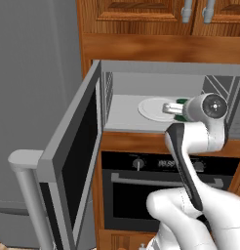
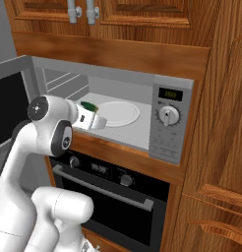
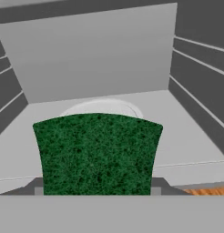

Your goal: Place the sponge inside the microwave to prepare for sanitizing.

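In the left base view we see the microwave (image 1: 122,114) with its door (image 1: 75,161) swung wide open toward eight o'clock, the vertical grey bar handle (image 1: 29,195) at the door's near edge. To the left stands a tall grey panel (image 1: 34,73) that we take for a fridge. Inside the grey cavity the white round plate (image 1: 152,108) lies on the floor, and at three o'clock from it the arm's (image 1: 190,146) wrist reaches in through the opening. A sliver of dark green at the wrist's tip is the sponge (image 1: 182,103), just over the plate's near right edge.

In the right base view the same cavity sits at centre, with the plate (image 2: 118,113) on its floor and the control panel (image 2: 168,120) with its dial at three o'clock. The gripper (image 2: 91,118) comes in from nine o'clock, and the sponge (image 2: 87,106) shows as a green cap at its tip, at the mouth of the cavity beside the plate's left rim. Below the microwave we see the black oven (image 2: 113,197) with its knobs and horizontal handle; above, wooden cupboards (image 2: 142,10).

In the hand view the sponge's (image 3: 98,152) green scrub face stands upright between the jaws, which are closed on it at a middling width. Past its top, at twelve o'clock, we see the plate's (image 3: 102,107) far rim and the grey back wall. The sponge is held above the floor, not set down.
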Available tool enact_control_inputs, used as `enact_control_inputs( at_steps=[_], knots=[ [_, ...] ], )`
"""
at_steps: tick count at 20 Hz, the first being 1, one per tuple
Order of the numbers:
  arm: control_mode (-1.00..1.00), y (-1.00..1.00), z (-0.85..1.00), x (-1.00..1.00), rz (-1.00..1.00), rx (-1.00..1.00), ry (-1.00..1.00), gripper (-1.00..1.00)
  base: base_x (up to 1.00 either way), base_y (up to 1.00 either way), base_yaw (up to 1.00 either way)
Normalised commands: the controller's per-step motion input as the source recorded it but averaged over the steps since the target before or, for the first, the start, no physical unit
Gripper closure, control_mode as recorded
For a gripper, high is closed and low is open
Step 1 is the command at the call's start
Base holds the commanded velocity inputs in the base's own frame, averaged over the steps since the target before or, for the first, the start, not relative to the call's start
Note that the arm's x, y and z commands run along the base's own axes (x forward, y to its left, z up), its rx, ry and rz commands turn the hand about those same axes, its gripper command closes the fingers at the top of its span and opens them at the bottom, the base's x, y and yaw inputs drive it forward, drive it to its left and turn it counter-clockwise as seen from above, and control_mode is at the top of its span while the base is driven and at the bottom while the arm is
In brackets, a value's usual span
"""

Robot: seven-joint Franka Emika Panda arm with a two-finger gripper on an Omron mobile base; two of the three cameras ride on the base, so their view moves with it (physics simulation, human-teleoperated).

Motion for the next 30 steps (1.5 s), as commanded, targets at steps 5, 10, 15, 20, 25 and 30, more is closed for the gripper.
enact_control_inputs(
  at_steps=[5, 10, 15, 20, 25, 30],
  knots=[
    [-1.00, 0.00, 0.00, 0.29, 0.01, -0.03, 0.02, 1.00, 0.00, 0.00, 0.00],
    [-1.00, 0.00, 0.00, 0.38, 0.02, -0.04, 0.00, 1.00, 0.00, 0.00, 0.00],
    [-1.00, 0.00, -0.05, 0.31, 0.00, -0.02, 0.00, 1.00, 0.00, 0.00, 0.00],
    [-1.00, 0.00, -0.20, 0.21, 0.00, -0.02, 0.00, 1.00, 0.00, 0.00, 0.00],
    [-1.00, 0.00, -0.27, 0.18, 0.00, -0.02, 0.00, 1.00, 0.00, 0.00, 0.00],
    [-1.00, 0.00, -0.01, 0.18, 0.00, 0.00, 0.00, 1.00, 0.00, 0.00, 0.00]
  ],
)
